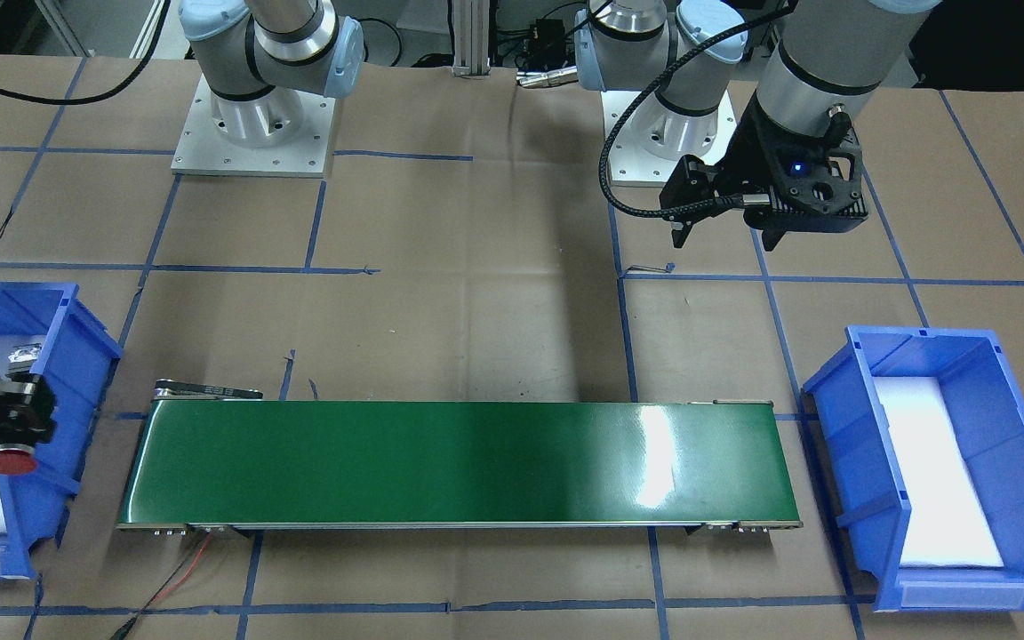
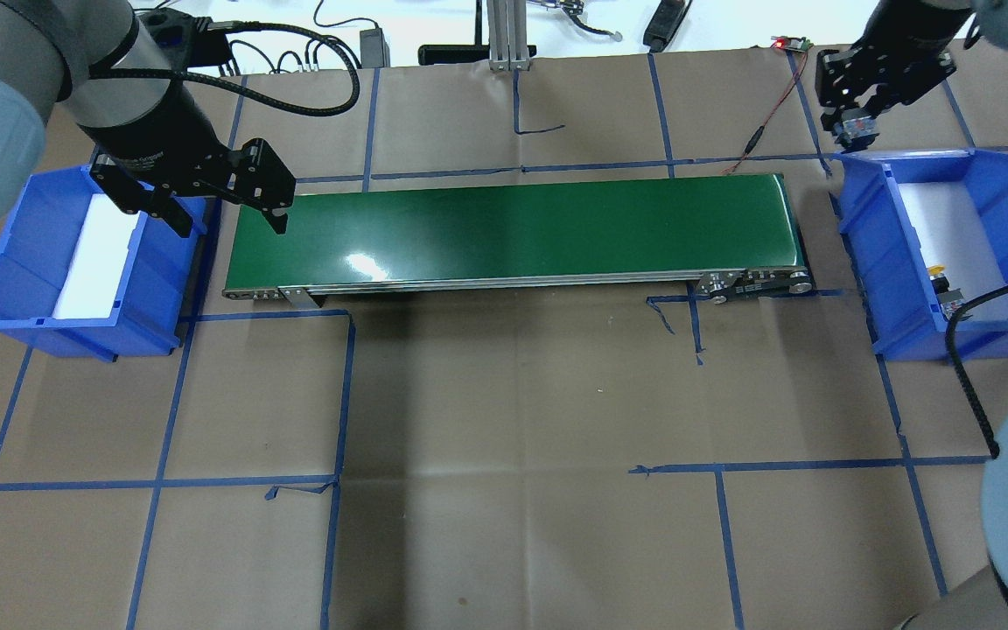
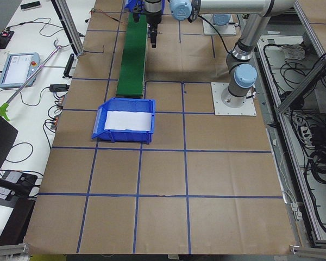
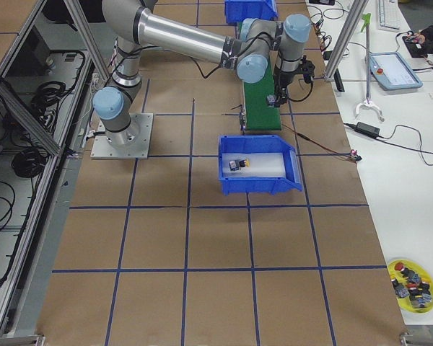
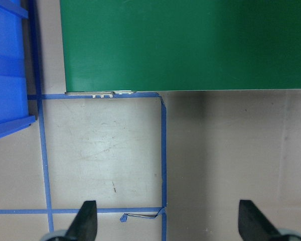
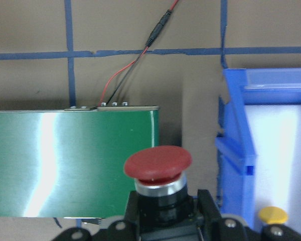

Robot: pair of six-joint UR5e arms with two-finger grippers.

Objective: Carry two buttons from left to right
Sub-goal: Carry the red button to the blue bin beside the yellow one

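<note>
My right gripper [image 2: 854,131] is shut on the red button [image 6: 158,163], gripping its black collar. It holds the button in the air by the belt-side far corner of the right blue bin [image 2: 898,262]. In the front-facing view the red cap [image 1: 11,462] hangs over that bin [image 1: 76,356]. The yellow button [image 2: 937,271] lies inside this bin and also shows in the right wrist view [image 6: 272,215]. My left gripper [image 2: 231,219] is open and empty. It hovers over the table beside the left end of the green conveyor belt [image 2: 513,227], next to the left blue bin [image 2: 14,262].
The left bin [image 1: 850,427] holds only a white liner. Red and black wires [image 2: 762,131] run from the belt's right end. A yellow dish [image 4: 411,282] of spare buttons sits far off in the exterior right view. Blue tape lines cross the brown paper table [image 2: 513,437].
</note>
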